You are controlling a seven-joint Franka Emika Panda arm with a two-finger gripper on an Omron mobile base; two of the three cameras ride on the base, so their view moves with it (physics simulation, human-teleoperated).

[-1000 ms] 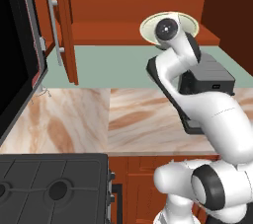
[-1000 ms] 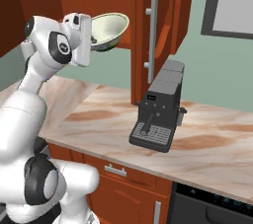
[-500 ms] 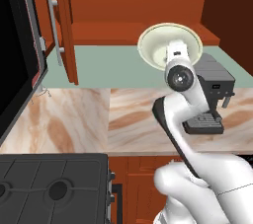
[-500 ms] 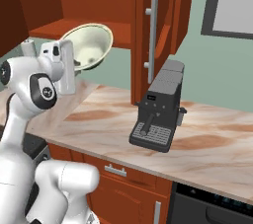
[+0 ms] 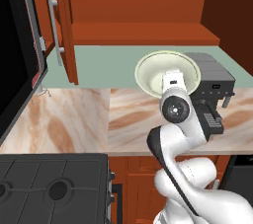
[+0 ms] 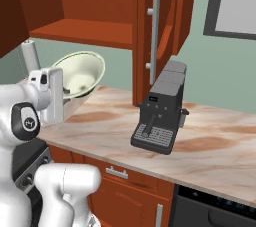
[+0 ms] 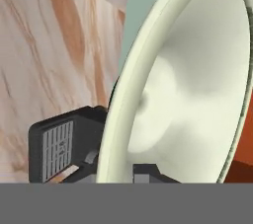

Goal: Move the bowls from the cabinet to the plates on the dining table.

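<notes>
Left base view: the gripper (image 5: 170, 76) is clamped on the rim of the cream bowl (image 5: 154, 72), which is held in the air, tipped on its side with its hollow facing the camera. The bowl hangs above the marble-look counter (image 5: 74, 119), just to the left of the black coffee machine (image 5: 213, 87) and below the open shelf of the red-brown wall cabinet (image 5: 143, 33).

Right base view: the bowl (image 6: 80, 73) is again tilted, to the left of the coffee machine (image 6: 161, 108) and clear of the counter (image 6: 220, 146). The cabinet door (image 6: 150, 26) with its grey bar handle (image 6: 155, 36) stands directly behind the coffee machine.

Hand view: the bowl (image 7: 197, 85) sits upright on edge, its rim pinched at the bottom. The coffee machine (image 7: 62, 149) lies beyond it.
</notes>
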